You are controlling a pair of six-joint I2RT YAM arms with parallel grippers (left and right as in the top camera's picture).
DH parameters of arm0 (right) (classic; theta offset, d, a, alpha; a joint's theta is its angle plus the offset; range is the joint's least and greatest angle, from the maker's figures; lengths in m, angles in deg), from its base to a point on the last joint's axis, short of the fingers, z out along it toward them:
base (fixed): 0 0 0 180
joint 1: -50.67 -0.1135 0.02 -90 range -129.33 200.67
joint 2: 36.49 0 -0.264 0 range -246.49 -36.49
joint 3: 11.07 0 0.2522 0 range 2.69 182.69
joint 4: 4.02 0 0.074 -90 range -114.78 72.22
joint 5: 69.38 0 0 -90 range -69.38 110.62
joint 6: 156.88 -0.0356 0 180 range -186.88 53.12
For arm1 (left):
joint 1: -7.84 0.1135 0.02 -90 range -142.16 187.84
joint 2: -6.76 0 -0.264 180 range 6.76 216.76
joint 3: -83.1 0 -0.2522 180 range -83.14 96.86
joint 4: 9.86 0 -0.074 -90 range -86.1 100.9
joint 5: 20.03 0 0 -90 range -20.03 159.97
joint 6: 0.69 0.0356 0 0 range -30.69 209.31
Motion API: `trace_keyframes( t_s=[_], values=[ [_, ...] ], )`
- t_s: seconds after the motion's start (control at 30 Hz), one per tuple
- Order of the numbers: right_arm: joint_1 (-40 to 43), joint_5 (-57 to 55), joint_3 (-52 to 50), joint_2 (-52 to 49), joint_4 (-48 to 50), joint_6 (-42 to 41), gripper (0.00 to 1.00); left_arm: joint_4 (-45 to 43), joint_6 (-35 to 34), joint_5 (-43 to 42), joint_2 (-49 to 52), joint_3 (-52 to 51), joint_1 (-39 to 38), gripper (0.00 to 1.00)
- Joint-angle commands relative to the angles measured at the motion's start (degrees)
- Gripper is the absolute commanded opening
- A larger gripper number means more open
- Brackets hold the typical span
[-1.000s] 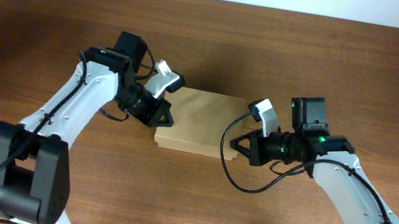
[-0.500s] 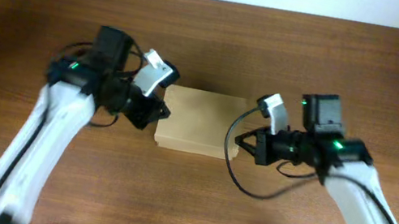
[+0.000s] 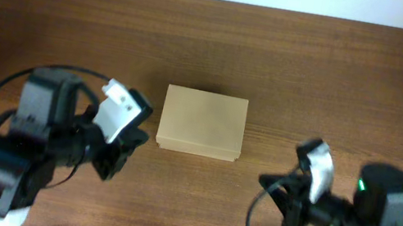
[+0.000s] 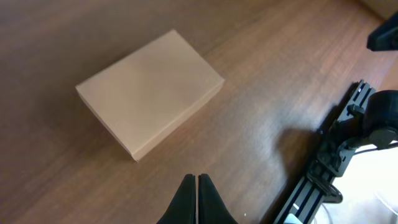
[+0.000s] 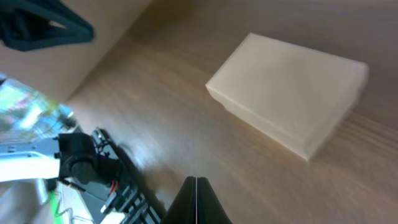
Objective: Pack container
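Both closed: left hand (image 4: 197, 184), right hand (image 5: 196, 185)

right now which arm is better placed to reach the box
Left, likely: the left gripper, shut, sits nearer the box; the right gripper is farther off. Neither touches it.

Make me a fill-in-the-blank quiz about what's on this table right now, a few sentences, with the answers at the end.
1. The lid of the cardboard box is ____.
2. The box sits on a ____ table.
3. The left gripper is ____ and empty, clear of the box.
4. The right gripper is shut and holds ____.
Missing words: closed; wooden; shut; nothing.
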Motion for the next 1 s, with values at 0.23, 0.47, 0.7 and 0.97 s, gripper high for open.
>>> trace_keyframes(
  t_s=[0.23,0.47,0.7,0.97],
  values=[
    [-0.09,-20.28,0.79,19.69,-12.94,-6.91,0.04,1.92,-9.44,16.06,-13.31,-0.31,0.09,0.02],
    [-0.09,-19.58,-0.07,27.12,-25.83,-6.91,0.04,5.09,-14.29,15.23,-18.93,-12.55,0.09,0.02],
    [-0.09,-17.66,-0.07,28.81,-34.25,-6.86,0.04,6.27,-18.71,10.45,-26.21,-19.85,0.09,0.02],
    [-0.09,-17.62,-0.07,29.24,-36.02,-6.97,0.99,6.27,-18.69,11.26,-29.4,-19.85,0.11,1.0]
  ],
)
